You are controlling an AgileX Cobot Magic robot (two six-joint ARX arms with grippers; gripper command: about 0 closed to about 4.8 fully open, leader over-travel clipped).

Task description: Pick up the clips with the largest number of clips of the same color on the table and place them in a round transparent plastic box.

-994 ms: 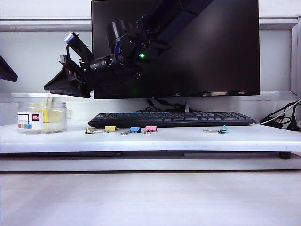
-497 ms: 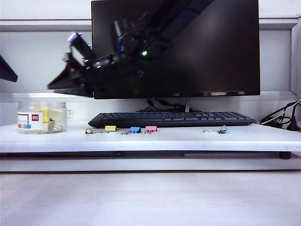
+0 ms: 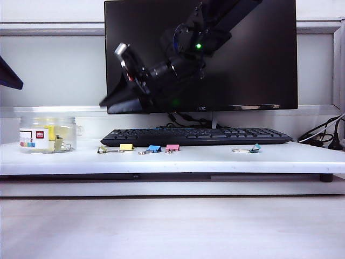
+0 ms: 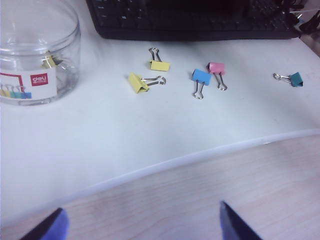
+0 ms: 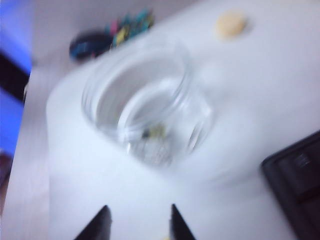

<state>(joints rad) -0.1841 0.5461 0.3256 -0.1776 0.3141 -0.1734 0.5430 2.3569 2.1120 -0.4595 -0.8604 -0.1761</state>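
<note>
Two yellow clips (image 4: 136, 82) (image 4: 159, 65) lie on the white table (image 4: 100, 130) in front of the keyboard; in the exterior view they are low yellow shapes (image 3: 126, 147) (image 3: 102, 149). The round transparent plastic box (image 3: 47, 135) stands at the table's left end with yellow clips (image 3: 53, 136) inside, one of them (image 5: 155, 132) also seen blurred from above. My right gripper (image 3: 110, 101) hangs high before the monitor, right of the box, open with nothing between its fingers (image 5: 139, 217). My left gripper (image 4: 142, 222) is wide open and holds nothing, back over the wooden floor short of the table's front edge.
A blue clip (image 4: 201, 76), a pink clip (image 4: 216, 68) and a teal clip (image 4: 295, 78) lie to the right of the yellow ones. A black keyboard (image 3: 197, 136) and a monitor (image 3: 242, 54) stand behind them. Cables (image 3: 323, 137) trail at the far right.
My right arm has swung to the right, from above the box toward the monitor's middle, with its jaws wider. A yellow clip has come to rest inside the box. The left gripper has not moved.
</note>
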